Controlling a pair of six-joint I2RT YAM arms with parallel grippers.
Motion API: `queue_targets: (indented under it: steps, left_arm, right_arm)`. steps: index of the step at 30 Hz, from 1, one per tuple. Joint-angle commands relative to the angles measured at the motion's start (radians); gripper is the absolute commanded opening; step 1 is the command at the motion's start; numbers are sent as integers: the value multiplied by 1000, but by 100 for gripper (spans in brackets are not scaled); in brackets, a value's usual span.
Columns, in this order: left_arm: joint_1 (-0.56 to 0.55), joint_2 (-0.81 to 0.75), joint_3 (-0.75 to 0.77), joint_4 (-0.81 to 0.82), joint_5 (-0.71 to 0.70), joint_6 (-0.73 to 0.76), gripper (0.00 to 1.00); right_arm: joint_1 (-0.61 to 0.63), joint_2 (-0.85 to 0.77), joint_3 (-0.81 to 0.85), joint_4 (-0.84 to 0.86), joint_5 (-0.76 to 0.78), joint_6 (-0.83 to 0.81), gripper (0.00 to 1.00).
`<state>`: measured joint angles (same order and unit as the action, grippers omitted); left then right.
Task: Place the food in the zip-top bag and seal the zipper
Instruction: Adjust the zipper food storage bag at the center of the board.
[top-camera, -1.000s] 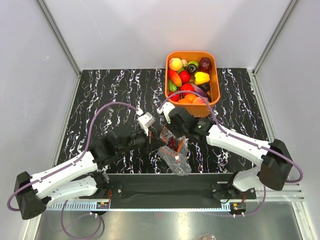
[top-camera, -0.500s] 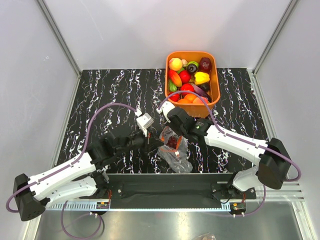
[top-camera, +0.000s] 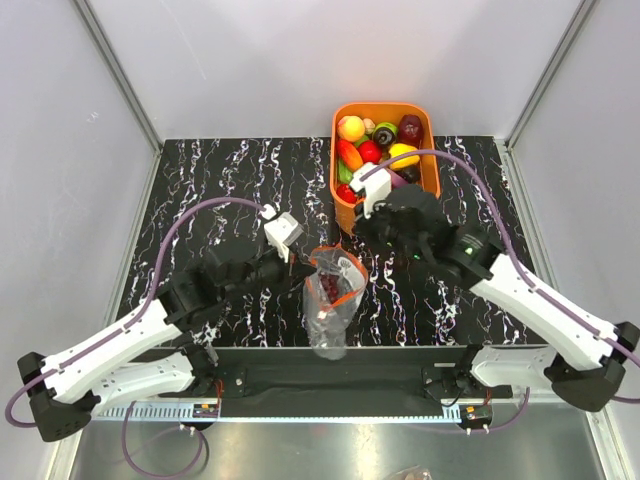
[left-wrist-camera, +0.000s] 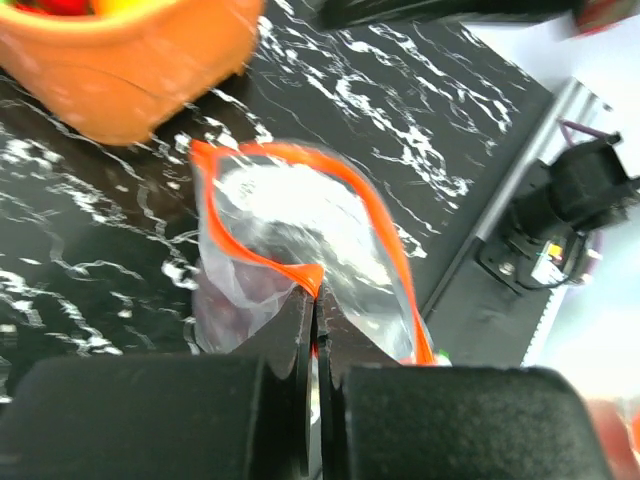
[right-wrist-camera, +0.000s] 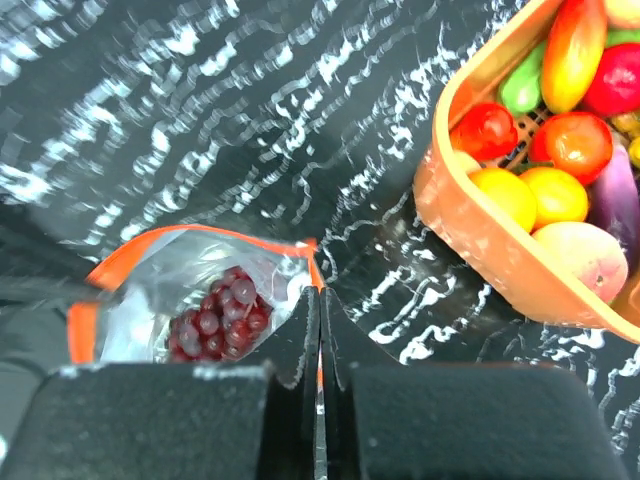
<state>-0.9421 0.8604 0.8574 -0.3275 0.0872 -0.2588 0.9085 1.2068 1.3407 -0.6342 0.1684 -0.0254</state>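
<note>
The zip-top bag (top-camera: 328, 310) is now hanging upright over the near part of the table (top-camera: 230, 190), no longer slumping on it as a second ago. The left jaws are pinching one side of its zipper (right-wrist-camera: 80, 335). The right jaws, pressed together, appear to be gripping the other side, having pulled back toward the basket (top-camera: 336, 190) and stretched the mouth open. With grapes (right-wrist-camera: 215, 320) already lying inside, it is looking ready for more food.

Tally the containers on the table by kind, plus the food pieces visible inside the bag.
zip-top bag: 1
orange basket: 1
grape bunch inside the bag: 1
Total: 3
</note>
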Motion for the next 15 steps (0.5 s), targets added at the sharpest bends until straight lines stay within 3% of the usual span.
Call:
queue_targets:
  steps: [1,2,3,4,6,15]
  left_arm:
    - [-3,2,94,-51,-119,98,0]
    - [-3,3,103,-61,-128,107,0]
    - [-3,6,107,-64,-133,115,0]
    - [-3,8,115,-64,-130,115,0]
    - [-3,12,112,-59,-106,109,0]
    - [-3,5,29,2,-58,50,0]
  right_arm:
    - [-42,-23,32,-77,-118,77,0]
    - [-51,-20,28,-81,-125,81,5]
    - [-53,-13,19,-76,-116,76,21]
    - [-51,-7,9,-71,-101,71,45]
    - [-51,-1,-34,-33,-96,71,59]
    - [-31,86,-57,-7,-129,113,66]
